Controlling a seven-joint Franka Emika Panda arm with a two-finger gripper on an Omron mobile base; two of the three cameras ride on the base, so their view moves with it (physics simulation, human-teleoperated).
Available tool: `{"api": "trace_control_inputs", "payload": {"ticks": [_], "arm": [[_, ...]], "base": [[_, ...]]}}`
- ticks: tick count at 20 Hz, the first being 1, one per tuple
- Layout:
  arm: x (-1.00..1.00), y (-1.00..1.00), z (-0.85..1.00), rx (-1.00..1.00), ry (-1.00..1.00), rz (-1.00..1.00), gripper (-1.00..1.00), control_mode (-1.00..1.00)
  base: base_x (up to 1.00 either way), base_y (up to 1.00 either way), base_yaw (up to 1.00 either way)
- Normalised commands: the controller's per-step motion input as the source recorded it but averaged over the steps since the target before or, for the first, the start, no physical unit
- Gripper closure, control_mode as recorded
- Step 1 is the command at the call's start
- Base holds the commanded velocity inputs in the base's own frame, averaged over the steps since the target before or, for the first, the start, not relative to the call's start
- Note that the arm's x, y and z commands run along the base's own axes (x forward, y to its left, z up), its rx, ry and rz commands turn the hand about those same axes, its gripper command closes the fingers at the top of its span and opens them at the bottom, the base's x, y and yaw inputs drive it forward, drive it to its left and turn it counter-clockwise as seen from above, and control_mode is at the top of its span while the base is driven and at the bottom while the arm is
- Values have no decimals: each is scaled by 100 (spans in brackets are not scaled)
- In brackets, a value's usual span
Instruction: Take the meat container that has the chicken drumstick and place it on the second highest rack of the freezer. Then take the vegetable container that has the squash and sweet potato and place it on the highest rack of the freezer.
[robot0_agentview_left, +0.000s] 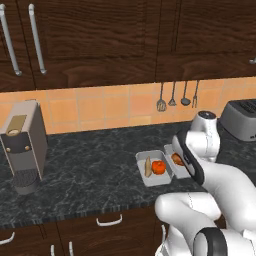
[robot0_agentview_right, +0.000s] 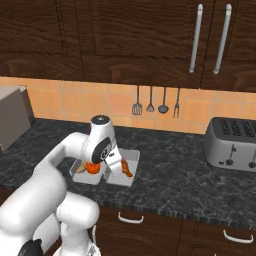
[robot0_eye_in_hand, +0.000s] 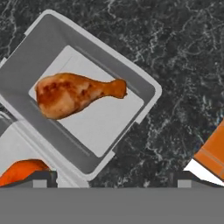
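Note:
A grey meat container (robot0_eye_in_hand: 148, 89) lies on the dark counter with the glossy chicken drumstick (robot0_eye_in_hand: 74, 94) inside it. Touching its side is the vegetable container (robot0_agentview_left: 154, 180), which holds the red-orange squash (robot0_agentview_left: 158, 167) and the tan sweet potato (robot0_agentview_left: 148, 166). My gripper (robot0_eye_in_hand: 113, 178) hangs open just above the meat container's near edge, one fingertip (robot0_eye_in_hand: 43, 177) over the seam between the trays and the other over bare counter. In the right base view the gripper (robot0_agentview_right: 108, 174) points down beside the drumstick (robot0_agentview_right: 125, 169). The freezer and its racks are out of view.
A coffee machine (robot0_agentview_left: 22, 145) stands at the counter's left and a toaster (robot0_agentview_right: 232, 142) at its right. Utensils (robot0_agentview_left: 175, 97) hang on the orange tiled wall under dark wooden cabinets (robot0_agentview_left: 100, 35). Drawers run below the counter's front edge (robot0_agentview_left: 75, 212).

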Motion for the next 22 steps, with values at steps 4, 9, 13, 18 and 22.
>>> {"api": "trace_control_inputs", "payload": {"ticks": [4, 9, 13, 18, 22], "arm": [[0, -7, -41, 0, 0, -1, -100, -100], [0, -1, -31, 0, 0, 0, -100, -100], [0, 0, -29, 0, 0, -1, -100, -100], [0, 0, -34, 0, 0, -1, -100, -100], [0, 0, -20, 0, 0, -1, -100, -100]], "base": [[0, 0, 0], [0, 0, 0], [0, 0, 0], [0, 0, 0], [0, 0, 0]]}}
